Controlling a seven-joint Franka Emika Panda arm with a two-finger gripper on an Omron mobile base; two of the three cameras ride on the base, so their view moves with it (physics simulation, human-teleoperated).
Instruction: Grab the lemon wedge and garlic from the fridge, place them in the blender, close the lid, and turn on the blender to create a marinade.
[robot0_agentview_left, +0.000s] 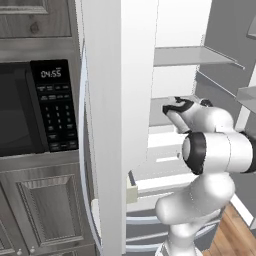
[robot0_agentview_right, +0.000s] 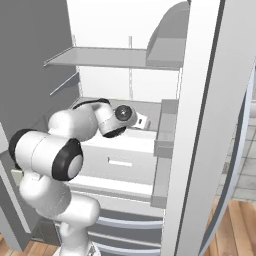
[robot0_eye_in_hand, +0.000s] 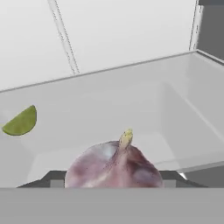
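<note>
At nine o'clock in the left base view sits a black microwave (robot0_agentview_left: 37, 107) with a glossy door and a keypad of small pale buttons, set among grey panelled cabinet fronts (robot0_agentview_left: 42, 210). Just to its right the smooth white fridge door (robot0_agentview_left: 112, 125) stands edge-on, a tall flat slab. Past that edge the open fridge (robot0_agentview_right: 125, 65) shows matte pale grey-white walls, a thin flat upper shelf (robot0_agentview_right: 100, 57) at twelve o'clock and white drawers (robot0_agentview_right: 117, 162) below, with open room between shelf and drawer tops. The glossy white arm with dark joints (robot0_agentview_right: 65, 160) reaches into that gap.

In the hand view, a yellow-green lemon wedge (robot0_eye_in_hand: 21, 122), curved on top and pointed at its ends, lies at nine o'clock on the smooth shelf floor (robot0_eye_in_hand: 131, 105), well apart from the garlic. The mottled purple-pink garlic bulb (robot0_eye_in_hand: 114, 168), rounded with a short tan stem tip, sits at six o'clock, right at the gripper (robot0_eye_in_hand: 114, 181), whose dark fingers (robot0_eye_in_hand: 48, 179) flank it closely on both sides; the claw stands partly open around the bulb, apparently gripping it. Bare shelf spreads toward the back wall and the right rim at three o'clock.
</note>
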